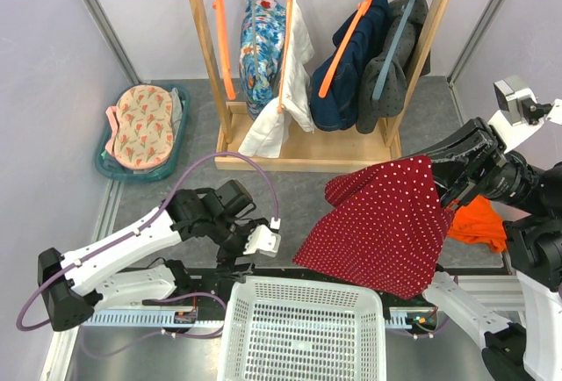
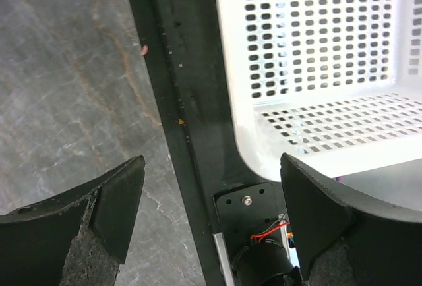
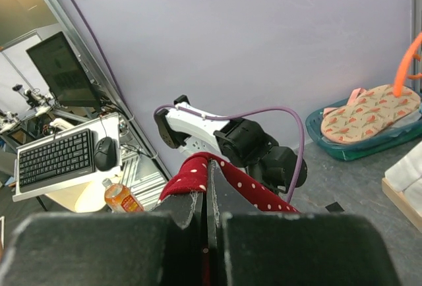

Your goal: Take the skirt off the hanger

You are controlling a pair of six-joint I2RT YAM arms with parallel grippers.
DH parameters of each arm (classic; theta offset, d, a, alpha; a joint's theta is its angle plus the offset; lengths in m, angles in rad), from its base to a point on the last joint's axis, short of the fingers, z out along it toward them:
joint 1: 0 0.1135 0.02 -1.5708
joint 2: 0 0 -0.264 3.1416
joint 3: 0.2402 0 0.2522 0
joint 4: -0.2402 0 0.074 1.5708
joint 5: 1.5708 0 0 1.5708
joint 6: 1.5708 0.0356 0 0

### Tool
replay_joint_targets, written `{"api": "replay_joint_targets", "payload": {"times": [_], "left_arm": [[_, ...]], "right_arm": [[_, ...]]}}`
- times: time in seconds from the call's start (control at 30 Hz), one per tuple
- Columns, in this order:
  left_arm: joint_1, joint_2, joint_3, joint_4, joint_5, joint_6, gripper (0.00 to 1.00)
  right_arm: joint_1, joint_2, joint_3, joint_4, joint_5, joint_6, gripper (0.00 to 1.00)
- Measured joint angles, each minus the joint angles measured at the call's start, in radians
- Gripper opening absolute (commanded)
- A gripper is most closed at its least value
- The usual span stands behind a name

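Right gripper [image 3: 208,197]: my jaws are pressed together on a fold of the skirt [image 1: 386,219], which I hold up by its right edge. The dark red dotted cloth hangs spread in the air, in front of the wooden rack [image 1: 307,148] and over the far right corner of the white basket [image 1: 303,333]. Left gripper [image 2: 211,197]: my jaws stand wide apart, holding nothing, low beside the basket's left wall.
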Motion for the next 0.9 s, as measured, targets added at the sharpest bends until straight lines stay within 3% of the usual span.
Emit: {"api": "replay_joint_targets", "payload": {"times": [0.37, 0.47, 0.57, 0.6, 0.9], "left_arm": [[-0.106, 0.073, -0.032, 0.029, 0.019, -0.002, 0.91], [-0.142, 0.111, -0.059, 0.06, -0.01, -0.006, 0.86], [-0.167, 0.15, -0.097, 0.103, -0.051, -0.025, 0.27], [-0.179, 0.17, -0.108, 0.119, -0.072, -0.027, 0.02], [-0.165, 0.356, -0.021, 0.185, -0.182, -0.166, 0.02]], "right_arm": [[0.0, 0.038, 0.024, -0.089, 0.024, -0.073, 0.0], [0.0, 0.044, 0.025, -0.103, 0.029, -0.085, 0.0], [0.0, 0.048, 0.025, -0.106, 0.032, -0.098, 0.0], [-0.001, 0.048, 0.025, -0.107, 0.034, -0.101, 0.0], [0.0, 0.066, 0.057, -0.12, 0.032, -0.11, 0.0]]}}
